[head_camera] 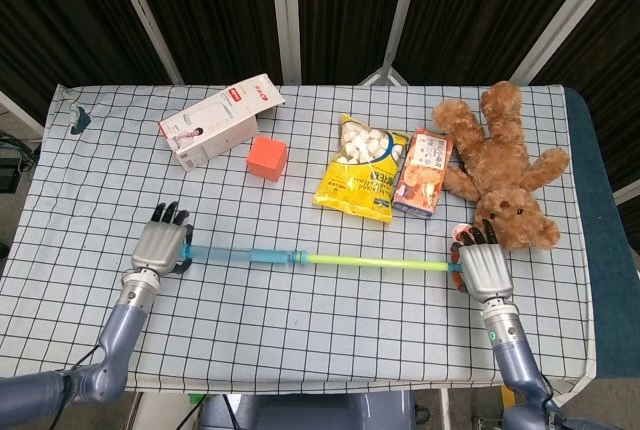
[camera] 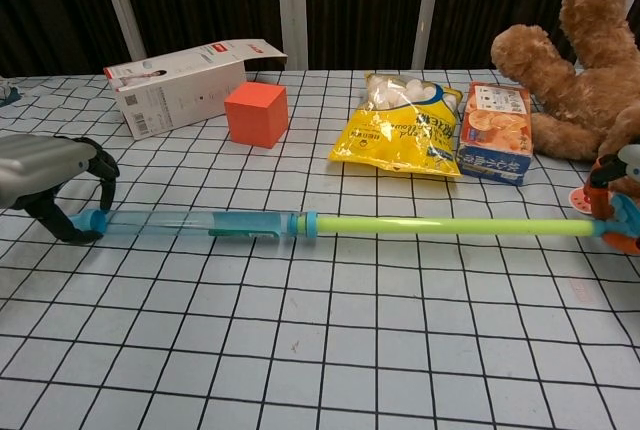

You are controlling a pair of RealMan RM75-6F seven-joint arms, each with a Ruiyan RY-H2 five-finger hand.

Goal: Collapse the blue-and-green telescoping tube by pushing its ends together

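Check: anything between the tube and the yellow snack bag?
Nothing; only bare checked cloth separates the tube from the yellow snack bag, clearest in chest view.

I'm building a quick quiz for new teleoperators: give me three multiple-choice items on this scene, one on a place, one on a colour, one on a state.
1. Where does the orange cube sit?
A. Beside the white box
B. On the teddy bear
C. Under the tube

2. What colour is the tube section nearest the right robot hand?
A. Red
B. Green
C. Black

3. What state is the tube in?
A. Fully collapsed
B. Standing upright
C. Extended, lying flat

Answers:
1. A, the cube rests just right of the box on the table.
2. B, the green length runs to the right hand; blue lies toward the left robot hand.
3. C, it spans hand to hand along the checked cloth.
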